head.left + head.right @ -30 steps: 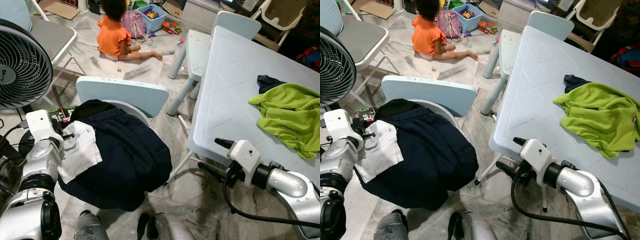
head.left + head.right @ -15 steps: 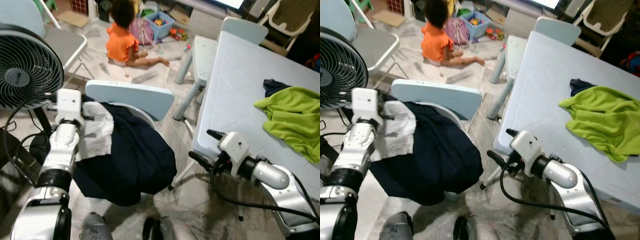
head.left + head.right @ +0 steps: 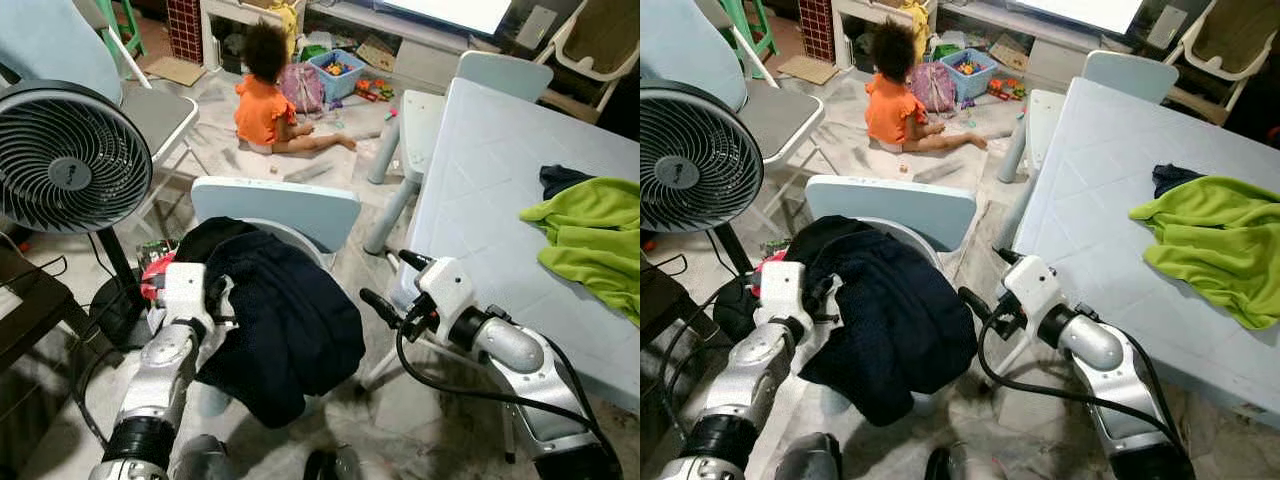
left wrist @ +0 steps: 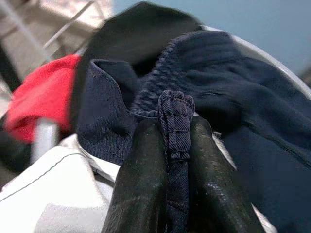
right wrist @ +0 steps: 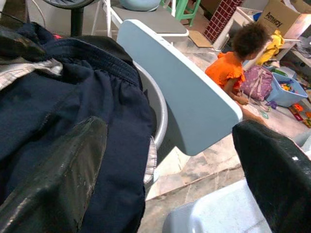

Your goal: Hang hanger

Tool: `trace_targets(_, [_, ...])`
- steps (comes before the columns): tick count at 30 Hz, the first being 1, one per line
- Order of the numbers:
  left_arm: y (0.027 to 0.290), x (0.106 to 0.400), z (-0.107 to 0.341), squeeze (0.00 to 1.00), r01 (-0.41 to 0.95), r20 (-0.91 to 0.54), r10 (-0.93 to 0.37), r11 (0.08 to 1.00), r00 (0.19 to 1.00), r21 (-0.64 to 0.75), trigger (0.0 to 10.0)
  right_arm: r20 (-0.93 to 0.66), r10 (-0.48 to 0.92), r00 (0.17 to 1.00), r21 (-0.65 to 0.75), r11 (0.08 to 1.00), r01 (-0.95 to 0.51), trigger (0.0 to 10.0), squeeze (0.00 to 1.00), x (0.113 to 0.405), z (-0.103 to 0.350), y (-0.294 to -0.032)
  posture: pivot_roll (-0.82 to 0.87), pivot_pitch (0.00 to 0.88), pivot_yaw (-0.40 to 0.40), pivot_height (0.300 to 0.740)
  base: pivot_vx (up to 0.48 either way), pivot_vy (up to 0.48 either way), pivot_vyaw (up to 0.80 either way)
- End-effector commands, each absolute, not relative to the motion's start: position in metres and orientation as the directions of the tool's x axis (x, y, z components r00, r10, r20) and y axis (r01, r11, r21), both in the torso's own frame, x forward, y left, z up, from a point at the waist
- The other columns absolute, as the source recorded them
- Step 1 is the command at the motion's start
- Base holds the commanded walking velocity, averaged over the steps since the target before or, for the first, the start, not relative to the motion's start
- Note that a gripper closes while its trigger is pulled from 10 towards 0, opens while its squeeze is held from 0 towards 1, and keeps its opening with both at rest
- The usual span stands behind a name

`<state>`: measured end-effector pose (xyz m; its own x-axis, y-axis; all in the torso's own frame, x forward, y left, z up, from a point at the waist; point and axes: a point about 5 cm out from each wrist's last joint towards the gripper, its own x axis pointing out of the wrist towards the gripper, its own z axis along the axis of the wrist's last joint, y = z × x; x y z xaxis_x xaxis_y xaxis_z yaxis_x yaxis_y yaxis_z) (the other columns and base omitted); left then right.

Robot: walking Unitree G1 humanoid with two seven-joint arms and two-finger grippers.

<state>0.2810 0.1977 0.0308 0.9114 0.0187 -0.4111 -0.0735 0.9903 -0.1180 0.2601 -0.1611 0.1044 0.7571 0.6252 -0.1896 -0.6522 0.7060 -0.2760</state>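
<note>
The dark navy cloth garment (image 3: 285, 325) lies heaped over the seat of the pale blue plastic chair (image 3: 277, 207), and the left claw (image 4: 172, 160) is clamped on a bunched fold of its hem, fabric squeezed between both black fingers (image 4: 141, 179). No hanger can be made out in these pictures (the task names one, but only clothing shows). The garment looks soft, limp and light; it will likely sag and trail when lifted, so a hold at a seam or waistband edge, as here, seems sounder than a pinch of loose cloth. A white cloth piece (image 4: 58, 194) sits just beside the pinched fold and could come along by mistake. The right claw (image 3: 990, 285) hovers spread wide between the chair and the light blue plastic table (image 3: 500, 190), holding nothing. A lime green cloth (image 3: 590, 240) lies on the table, well apart. A black round floor fan (image 3: 65, 160) stands near the chair, and a person in an orange top (image 3: 262, 105) sits on the floor beyond; both crowd any wide swing.
</note>
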Motion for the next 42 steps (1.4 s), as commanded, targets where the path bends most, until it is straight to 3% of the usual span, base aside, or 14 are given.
trace_targets(1, [0.202,0.275,0.022,0.00,-0.117,-0.471,0.034,0.982,0.881,-0.148,10.0,-0.198,0.618,0.761,-0.294,0.703,-0.648,10.0,0.00,0.262,0.106,-0.166,-0.04,0.038,-0.154,0.740,0.000,0.000,0.00])
trace_targets(2, [0.203,0.274,0.022,0.01,-0.123,-0.482,0.036,0.981,0.876,-0.151,10.0,-0.197,0.620,0.760,-0.295,0.701,-0.649,10.0,0.00,0.263,0.105,-0.166,-0.04,0.039,-0.155,0.740,0.000,0.000,0.00])
trace_targets(3, [0.205,0.272,0.023,0.21,-0.129,-0.489,0.034,0.978,0.871,-0.162,10.0,-0.196,0.621,0.759,-0.296,0.700,-0.650,10.0,0.00,0.264,0.106,-0.166,-0.04,0.039,-0.156,0.740,0.000,0.000,0.00])
trace_targets(4, [0.210,0.270,0.022,1.00,-0.149,-0.505,0.044,0.974,0.862,-0.170,10.0,-0.194,0.625,0.756,-0.296,0.698,-0.653,10.0,0.00,0.265,0.106,-0.164,-0.04,0.040,-0.157,0.740,0.000,0.000,0.00])
trace_targets(20, [0.226,0.259,0.043,1.00,-0.326,-0.496,0.217,0.934,0.841,-0.144,10.0,-0.197,0.637,0.745,-0.299,0.685,-0.664,10.0,0.00,0.268,0.105,-0.163,-0.04,0.040,-0.158,0.740,0.000,0.000,0.00])
trace_targets(30, [0.227,0.250,0.040,1.00,-0.311,-0.587,0.129,0.925,0.800,-0.220,10.0,-0.196,0.649,0.735,-0.297,0.675,-0.676,10.0,0.00,0.270,0.103,-0.157,-0.02,0.048,-0.154,0.740,0.000,0.000,0.00])
trace_targets(31, [0.230,0.250,0.040,0.91,-0.308,-0.587,0.126,0.925,0.800,-0.222,10.0,-0.197,0.649,0.735,-0.296,0.676,-0.675,10.0,0.00,0.269,0.103,-0.157,-0.02,0.049,-0.153,0.740,0.000,0.000,0.00])
trace_targets(32, [0.232,0.250,0.041,0.91,-0.307,-0.587,0.122,0.925,0.800,-0.225,10.0,-0.197,0.648,0.736,-0.295,0.676,-0.675,10.0,0.00,0.269,0.102,-0.158,-0.02,0.049,-0.153,0.740,0.000,0.000,0.00])
trace_targets(33, [0.234,0.251,0.041,0.74,-0.305,-0.589,0.120,0.926,0.799,-0.225,10.0,-0.198,0.648,0.736,-0.295,0.676,-0.675,10.0,0.00,0.268,0.102,-0.158,-0.02,0.049,-0.153,0.740,0.000,0.000,0.00])
trace_targets(34, [0.236,0.252,0.041,0.20,-0.300,-0.590,0.112,0.925,0.800,-0.231,10.0,-0.199,0.648,0.735,-0.295,0.676,-0.676,10.0,0.00,0.268,0.101,-0.158,-0.02,0.049,-0.153,0.740,0.000,0.000,0.00])
trace_targets(35, [0.238,0.255,0.044,0.00,-0.286,-0.587,0.097,0.928,0.804,-0.239,6.0,-0.201,0.649,0.734,-0.295,0.674,-0.677,10.0,0.00,0.267,0.100,-0.157,-0.03,0.048,-0.153,0.740,0.000,0.000,0.00])
trace_targets(36, [0.239,0.257,0.046,0.00,-0.283,-0.586,0.092,0.928,0.805,-0.243,2.1,-0.202,0.649,0.733,-0.296,0.674,-0.677,10.0,0.00,0.267,0.100,-0.157,-0.03,0.048,-0.153,0.740,0.000,0.000,0.00])
trace_targets(37, [0.241,0.259,0.048,0.00,-0.282,-0.587,0.087,0.926,0.805,-0.250,0.0,-0.203,0.649,0.733,-0.297,0.673,-0.678,10.0,0.00,0.267,0.100,-0.157,-0.03,0.045,-0.151,0.740,0.000,0.000,0.00])
trace_targets(42, [0.243,0.262,0.051,0.00,-0.271,-0.586,0.076,0.929,0.807,-0.253,0.0,-0.202,0.647,0.735,-0.299,0.674,-0.676,10.0,0.00,0.267,0.100,-0.157,-0.03,0.045,-0.151,0.740,0.000,0.000,0.00])
